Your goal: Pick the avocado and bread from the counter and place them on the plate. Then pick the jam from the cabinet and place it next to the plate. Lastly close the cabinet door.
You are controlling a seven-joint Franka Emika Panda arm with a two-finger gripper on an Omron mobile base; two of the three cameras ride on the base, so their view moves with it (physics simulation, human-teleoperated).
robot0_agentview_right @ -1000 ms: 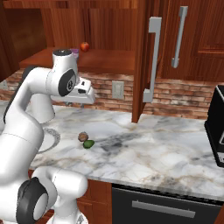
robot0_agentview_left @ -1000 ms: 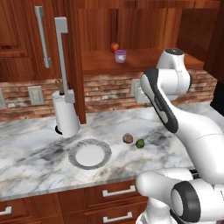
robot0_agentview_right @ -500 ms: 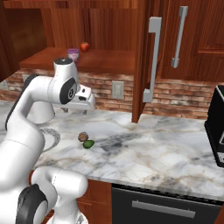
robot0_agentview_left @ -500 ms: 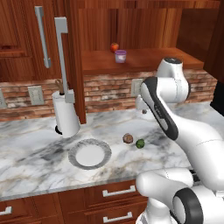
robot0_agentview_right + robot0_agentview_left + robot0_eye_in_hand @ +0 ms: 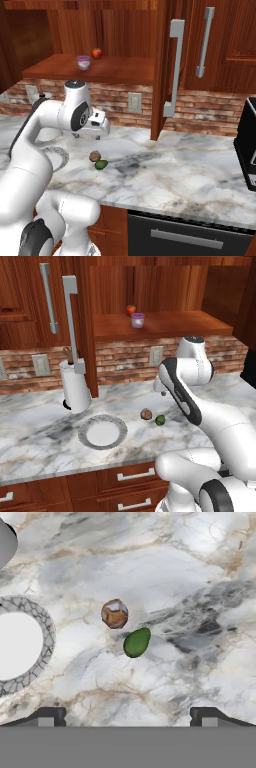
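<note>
A kitchen of dark reddish-brown wood and red brick backsplash surrounds the counter (image 5: 45, 438), a veined marble slab that crosses the lower half of both base views. Near the middle of the left base view the bread (image 5: 146, 414) and the avocado (image 5: 160, 420) lie just beside each other on the marble, apparently not touching, the bread to the left. The plate (image 5: 86, 426) sits empty to their left, near but apart, so neither item has been moved onto it and the first pick is likely the step in hand. In the upper middle of that view the jam (image 5: 138, 320) stands on the shelf of the cabinet (image 5: 165, 323) next to a small red-orange fruit (image 5: 130, 310), and the cabinet door (image 5: 86, 321) hangs open, edge-on, with its grey bar handle facing left; both wait for the later steps. The arm bends up and over from the lower right, its wrist held above the counter behind the two items, and the hand looks straight down. In the hand view the gripper (image 5: 128, 716) has its tips spread wide at the bottom corners with nothing between them, avocado and bread both lying above it in the frame, the avocado nearer. That pose suggests a descent onto the avocado.
</note>
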